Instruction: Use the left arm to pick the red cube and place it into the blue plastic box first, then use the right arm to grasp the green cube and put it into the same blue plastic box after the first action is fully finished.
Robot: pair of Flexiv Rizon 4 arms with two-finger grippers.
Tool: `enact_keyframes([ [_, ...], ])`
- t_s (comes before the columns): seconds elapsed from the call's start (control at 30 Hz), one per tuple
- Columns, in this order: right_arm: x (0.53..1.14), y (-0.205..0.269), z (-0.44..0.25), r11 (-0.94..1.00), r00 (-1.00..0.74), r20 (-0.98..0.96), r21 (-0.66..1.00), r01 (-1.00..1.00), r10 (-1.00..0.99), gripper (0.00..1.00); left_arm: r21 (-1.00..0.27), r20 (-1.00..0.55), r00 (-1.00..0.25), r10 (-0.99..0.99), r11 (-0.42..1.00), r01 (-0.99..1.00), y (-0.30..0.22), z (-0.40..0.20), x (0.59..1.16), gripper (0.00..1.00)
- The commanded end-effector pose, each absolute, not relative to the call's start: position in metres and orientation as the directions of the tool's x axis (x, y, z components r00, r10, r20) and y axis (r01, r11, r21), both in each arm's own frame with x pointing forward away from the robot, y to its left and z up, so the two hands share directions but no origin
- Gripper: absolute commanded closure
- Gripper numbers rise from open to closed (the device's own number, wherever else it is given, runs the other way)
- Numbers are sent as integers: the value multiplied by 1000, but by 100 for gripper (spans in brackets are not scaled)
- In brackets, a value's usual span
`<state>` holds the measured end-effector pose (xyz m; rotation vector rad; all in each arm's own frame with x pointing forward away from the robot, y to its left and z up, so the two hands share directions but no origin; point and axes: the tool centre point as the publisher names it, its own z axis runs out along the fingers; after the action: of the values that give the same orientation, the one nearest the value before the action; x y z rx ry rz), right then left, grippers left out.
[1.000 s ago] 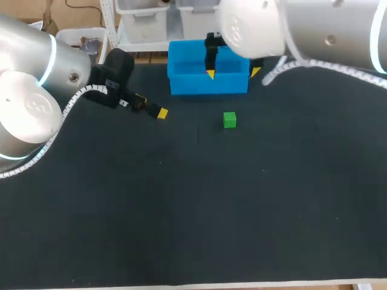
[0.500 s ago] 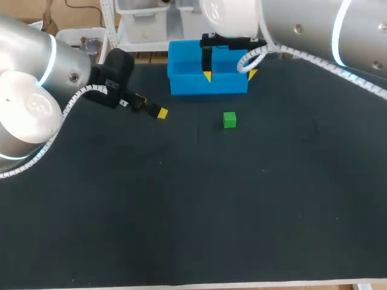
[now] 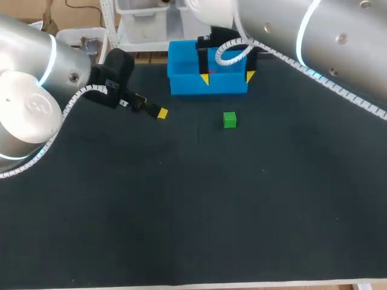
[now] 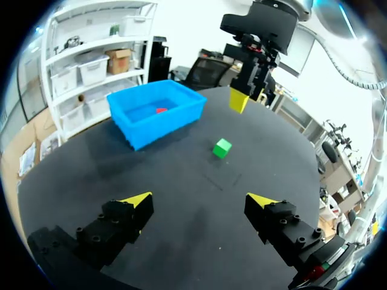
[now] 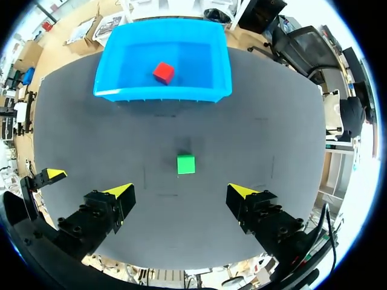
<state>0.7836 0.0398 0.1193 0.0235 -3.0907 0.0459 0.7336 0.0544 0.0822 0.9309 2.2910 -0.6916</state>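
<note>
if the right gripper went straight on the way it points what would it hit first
Probably the green cube, nearly dead ahead of the right gripper; depth is unclear, so perhaps the table beside it.

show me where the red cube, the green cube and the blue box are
red cube (image 5: 163, 72), right wrist view, on its top face
green cube (image 3: 229, 119), head view, on the middle of the cube
blue plastic box (image 5: 163, 95), right wrist view, on the long outer wall facing the green cube
</note>
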Motion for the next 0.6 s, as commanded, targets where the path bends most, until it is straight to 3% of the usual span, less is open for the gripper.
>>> enact_keyframes([
  [0.03,787,42,118,1000,-997,73,-25,-16,-14,0,-247,-669,-594,446,621,744,56,81,733,0],
  [0.6,788,44,119,999,-997,72,-18,-30,-29,0,-247,-669,-594,446,621,744,56,81,733,0],
])
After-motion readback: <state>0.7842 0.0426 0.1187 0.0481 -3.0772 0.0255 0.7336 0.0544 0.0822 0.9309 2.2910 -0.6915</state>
